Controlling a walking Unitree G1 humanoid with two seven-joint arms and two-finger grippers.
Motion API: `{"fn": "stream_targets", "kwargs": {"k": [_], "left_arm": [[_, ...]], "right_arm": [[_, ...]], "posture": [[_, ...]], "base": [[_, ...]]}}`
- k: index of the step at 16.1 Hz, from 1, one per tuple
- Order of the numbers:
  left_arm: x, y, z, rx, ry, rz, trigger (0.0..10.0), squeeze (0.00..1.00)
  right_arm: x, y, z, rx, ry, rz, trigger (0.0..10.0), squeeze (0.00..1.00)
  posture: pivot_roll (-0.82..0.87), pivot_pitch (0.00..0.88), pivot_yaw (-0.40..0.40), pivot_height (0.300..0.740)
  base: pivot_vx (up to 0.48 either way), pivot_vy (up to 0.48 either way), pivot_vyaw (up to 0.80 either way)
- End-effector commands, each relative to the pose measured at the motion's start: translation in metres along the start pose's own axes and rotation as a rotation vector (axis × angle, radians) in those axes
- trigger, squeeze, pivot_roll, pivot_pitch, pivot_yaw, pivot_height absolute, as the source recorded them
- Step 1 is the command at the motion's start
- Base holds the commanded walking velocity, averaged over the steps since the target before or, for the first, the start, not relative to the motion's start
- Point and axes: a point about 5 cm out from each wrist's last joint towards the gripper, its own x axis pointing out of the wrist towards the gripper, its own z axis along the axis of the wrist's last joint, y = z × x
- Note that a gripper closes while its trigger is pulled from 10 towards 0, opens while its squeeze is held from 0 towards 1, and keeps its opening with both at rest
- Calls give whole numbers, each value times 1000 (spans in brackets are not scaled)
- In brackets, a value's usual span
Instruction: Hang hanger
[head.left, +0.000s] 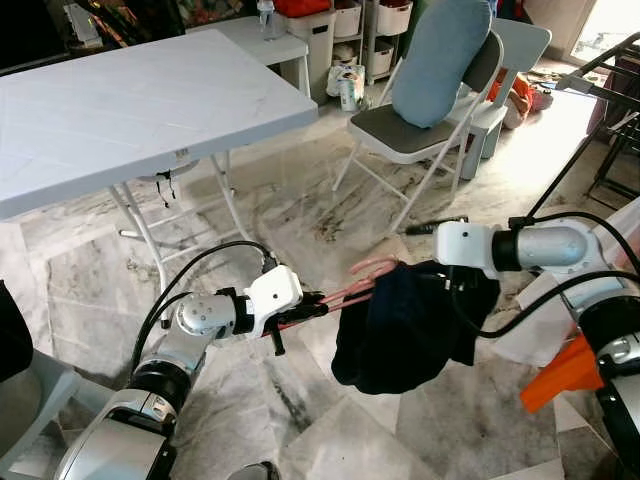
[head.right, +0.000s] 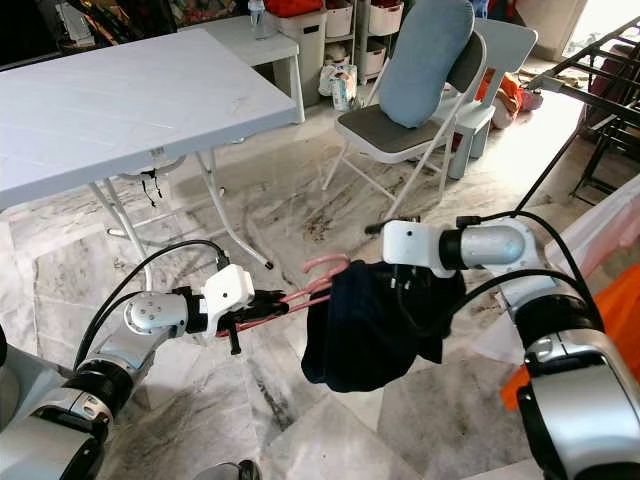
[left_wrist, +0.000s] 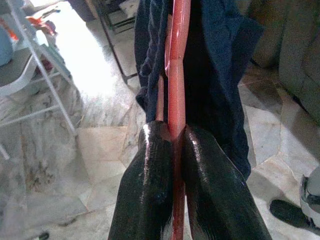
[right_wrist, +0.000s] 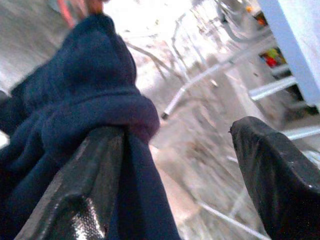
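**Pink hanger held over the marble floor**

The left claw (left_wrist: 172, 150) is clenched on the pink hanger (head.left: 352, 283), held level in mid-air between both arms. A dark blue garment (head.left: 405, 325) droops from the hanger's right end. The right claw (right_wrist: 180, 170) is spread apart, one finger (right_wrist: 75, 185) against the cloth. A folding chair (head.left: 420, 125) stands far behind.

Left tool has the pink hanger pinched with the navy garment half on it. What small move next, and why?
Probably ease the right tool off the navy garment: its fingers stand open with cloth draped over one, while the left tool pinches the pink hanger. That frees the hanger for hanging.
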Motion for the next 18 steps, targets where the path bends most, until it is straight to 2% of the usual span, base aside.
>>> {"fn": "stream_targets", "kwargs": {"k": [1,3,6,9,11,13,14,15,16,18], "left_arm": [[0,4,6,6,-35,33,0,0],[0,4,5,-50,-65,68,0,0],[-3,8,2,-172,-119,182,0,0],[-1,8,4,-193,-148,231,0,0],[4,5,6,-214,-171,252,0,0],[7,2,8,-237,-197,264,0,0],[10,1,11,-265,-221,274,0,0],[12,0,13,-279,-234,278,0,0],[14,-1,14,-283,-235,280,0,0],[14,-1,14,-283,-231,288,0,0]], "right_arm": [[-1,-8,3,-46,22,-36,10000,1000],[-2,-9,0,-62,44,-55,10000,1000],[-1,-4,-5,-56,57,-65,10000,1000],[-2,-1,-12,-49,101,-112,10000,1000],[-7,-16,-19,33,158,-348,10000,973],[-9,-19,-24,143,152,-491,10000,0],[-6,-12,-32,304,135,-559,10000,0],[3,3,-37,412,120,-554,10000,0],[10,16,-39,464,92,-528,10000,0],[21,37,-45,555,125,-557,10000,0]], "posture": [[-153,0,17,740],[-154,0,18,740],[-154,0,21,740],[-150,0,19,740],[-152,0,25,740],[-153,0,31,740],[-153,0,33,740],[-152,0,37,740],[-149,0,41,740],[-152,0,50,740]], "base": [[0,0,0],[0,0,0],[0,0,0],[0,0,0],[0,0,0],[0,0,0],[0,0,0],[0,0,0],[0,0,0],[0,0,0]]}}
